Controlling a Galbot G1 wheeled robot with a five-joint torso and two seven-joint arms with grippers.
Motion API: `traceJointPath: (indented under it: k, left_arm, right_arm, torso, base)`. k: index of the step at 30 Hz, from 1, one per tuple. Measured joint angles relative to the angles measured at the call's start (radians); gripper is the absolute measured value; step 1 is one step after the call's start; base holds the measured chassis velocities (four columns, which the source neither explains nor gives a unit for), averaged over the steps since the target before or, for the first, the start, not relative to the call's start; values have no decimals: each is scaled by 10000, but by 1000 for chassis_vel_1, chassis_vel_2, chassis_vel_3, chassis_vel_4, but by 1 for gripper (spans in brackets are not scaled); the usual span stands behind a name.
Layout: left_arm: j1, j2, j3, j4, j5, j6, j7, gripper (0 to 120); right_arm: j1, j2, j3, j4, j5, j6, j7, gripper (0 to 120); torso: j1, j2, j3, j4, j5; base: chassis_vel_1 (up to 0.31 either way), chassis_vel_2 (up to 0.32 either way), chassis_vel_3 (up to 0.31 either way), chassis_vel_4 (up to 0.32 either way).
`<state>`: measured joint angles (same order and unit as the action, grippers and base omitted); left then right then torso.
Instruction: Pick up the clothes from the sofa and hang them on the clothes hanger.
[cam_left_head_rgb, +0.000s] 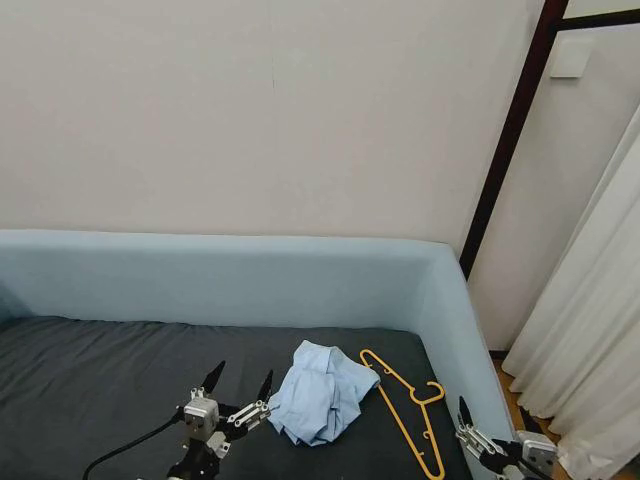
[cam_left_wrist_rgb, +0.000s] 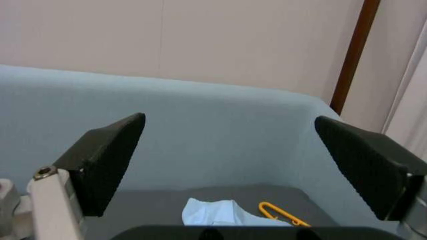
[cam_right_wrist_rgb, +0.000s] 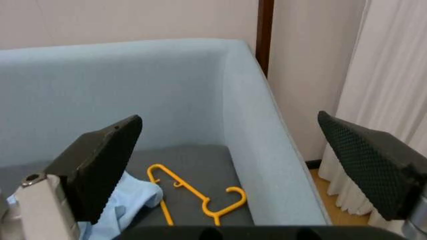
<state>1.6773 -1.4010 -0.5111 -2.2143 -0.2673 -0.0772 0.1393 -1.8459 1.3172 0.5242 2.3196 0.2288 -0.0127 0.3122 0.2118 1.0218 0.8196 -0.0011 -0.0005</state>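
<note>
Clothes, a soft crumpled pale-blue heap, lay on the dark sofa just beside the left gripper, jaws wide, empty; right gripper likewise, beyond the thin orange hanger

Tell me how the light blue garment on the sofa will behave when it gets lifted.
The light blue garment lies crumpled in soft folds, so it will probably hang limp and unfold from one pinch. It looks thin, likely light. Its edge lies beside the orange hanger, so dragging it might nudge that.
</note>
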Motion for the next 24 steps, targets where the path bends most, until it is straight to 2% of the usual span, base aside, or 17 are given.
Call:
traceJointPath:
  k: [5, 16, 18, 20, 24]
  left_arm:
    - [-27, -392, 80, 40, 129, 61, -46, 100]
    - [18, -394, -55, 17, 324, 367, 891, 100]
    - [16, -413, -56, 14, 306, 367, 885, 100]
    - [12, -518, -34, 7, 260, 355, 745, 100]
    - [-19, -616, -5, 47, 267, 243, 623, 100]
  right_arm:
    - [67, -88, 13, 62, 201, -1, 76, 100]
    - [182, -241, -285, 267, 499, -320, 396, 100]
    - [225, -261, -288, 268, 430, -223, 399, 100]
    - [340, -284, -277, 78, -135, 356, 263, 100]
    - [433, -258, -250, -70, -693, 887, 69, 100]
  torso:
    - [0, 0, 0, -1, 0]
    - [0, 0, 0, -1, 0]
    - [0, 0, 0, -1, -1]
    - [0, 0, 0, 0, -1]
    - [0, 0, 0, 0, 0]
  base:
    - [0, 0, 0, 0]
    - [0, 0, 0, 0]
    - [0, 0, 0, 0]
    - [0, 0, 0, 0]
    - [0, 0, 0, 0]
